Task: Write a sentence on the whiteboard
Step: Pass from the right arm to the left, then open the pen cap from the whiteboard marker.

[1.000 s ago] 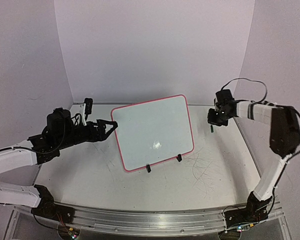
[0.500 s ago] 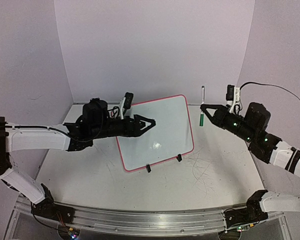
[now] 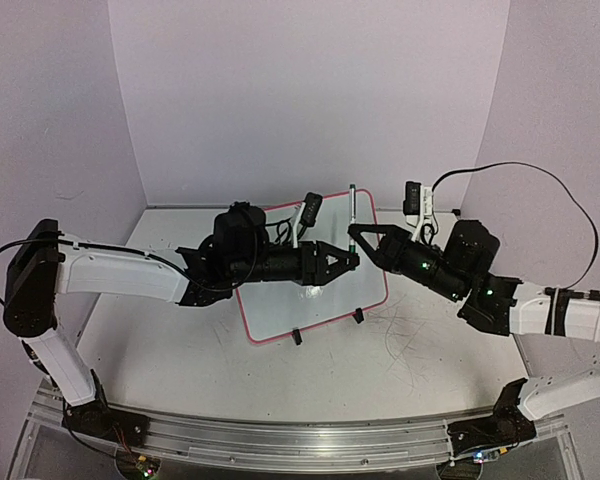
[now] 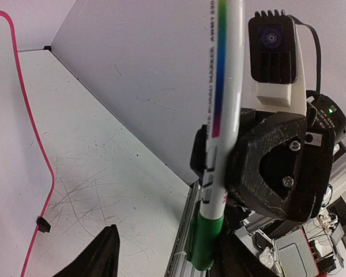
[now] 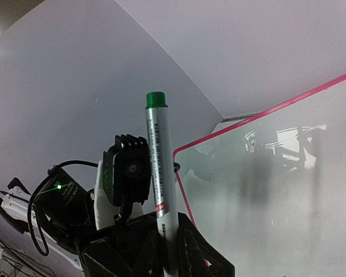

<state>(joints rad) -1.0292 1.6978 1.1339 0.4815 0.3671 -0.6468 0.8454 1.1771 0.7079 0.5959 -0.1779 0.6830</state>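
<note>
The whiteboard (image 3: 280,290), white with a pink rim, stands tilted on the table's middle; no sentence shows on its face. Above its upper right corner my two grippers meet. My right gripper (image 3: 358,238) is shut on a white marker (image 3: 351,205) and holds it upright. In the right wrist view the marker (image 5: 158,167) rises from the right gripper (image 5: 168,248), green end up, with the whiteboard (image 5: 288,190) behind. My left gripper (image 3: 345,262) reaches in from the left. In the left wrist view the left gripper (image 4: 170,259) stands open around the marker's green cap (image 4: 207,242), which is close to the right finger.
Two black clip feet (image 3: 296,337) hold the board's lower edge. Grey scribble marks (image 3: 410,340) cover the tabletop to the right of the board. An aluminium rail (image 3: 300,440) runs along the near edge. Walls close the back and both sides.
Both arms swung in from the sides to meet over the board. The right one brought the marker up to the left gripper, whose jaws narrowed around the cap.
</note>
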